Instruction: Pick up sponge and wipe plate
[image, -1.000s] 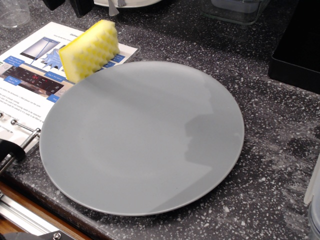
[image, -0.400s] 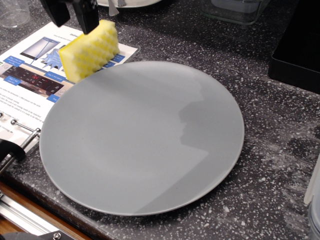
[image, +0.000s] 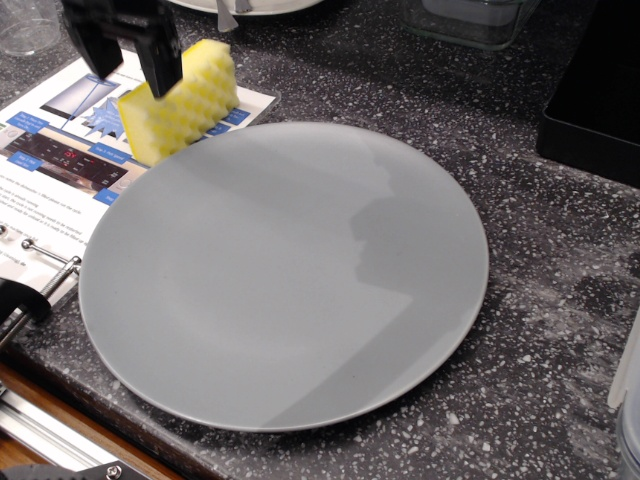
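Sponge (image: 182, 100) lies not yet lifted near the far left corner of the counter, just beside the grey plate (image: 285, 275), and I see my gripper (image: 125, 55) above it with fingers apart, so both grasping and wiping remain.

bright yellow sponge (image: 185, 105) with a wavy ridged side; plain matte grey plate (image: 285, 280); black gripper (image: 127, 60); dark tabletop (image: 520, 220) speckled white; white leaflet (image: 60, 140) printed with blue labels and pictures
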